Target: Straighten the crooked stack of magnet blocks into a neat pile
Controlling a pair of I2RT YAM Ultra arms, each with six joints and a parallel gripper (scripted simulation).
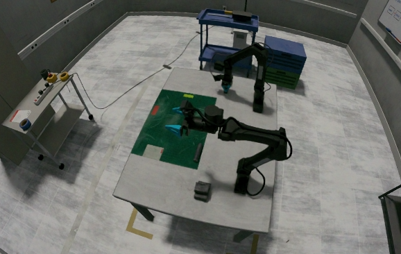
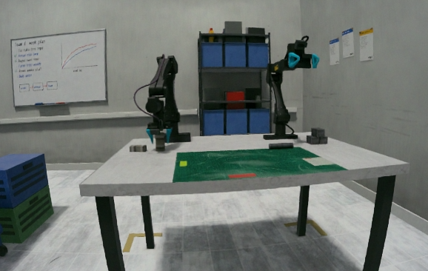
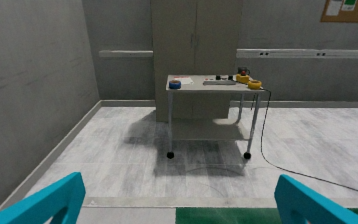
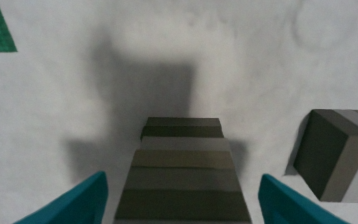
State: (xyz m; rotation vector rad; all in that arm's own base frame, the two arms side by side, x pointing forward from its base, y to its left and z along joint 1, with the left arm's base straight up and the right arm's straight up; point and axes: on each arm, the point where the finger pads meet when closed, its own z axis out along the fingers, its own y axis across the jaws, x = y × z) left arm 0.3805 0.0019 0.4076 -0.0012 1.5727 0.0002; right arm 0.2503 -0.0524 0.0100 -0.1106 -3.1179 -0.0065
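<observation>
I see my R hand [image 1: 226,91] [image 2: 159,136] [image 4: 182,200] open around the magnet stack [image 2: 160,142] [image 4: 181,175], fingers apart from its sides; the stack stands on the tabletop [image 1: 183,180] [image 2: 232,146] [image 4: 260,60], near 1 striped block group [image 2: 138,148] [image 4: 347,155]. L hand [image 1: 177,119] [image 2: 304,60] [image 3: 180,200] is open w/ nothing inside. Blocks are prob. stiff, rather heavy, maybe slippery; best grip is flat on both sides, low. Count: 2 hands, 1 stack, 3 dark blocks [image 2: 318,136] in the far pile; layers in the stack I cannot count for sure.
</observation>
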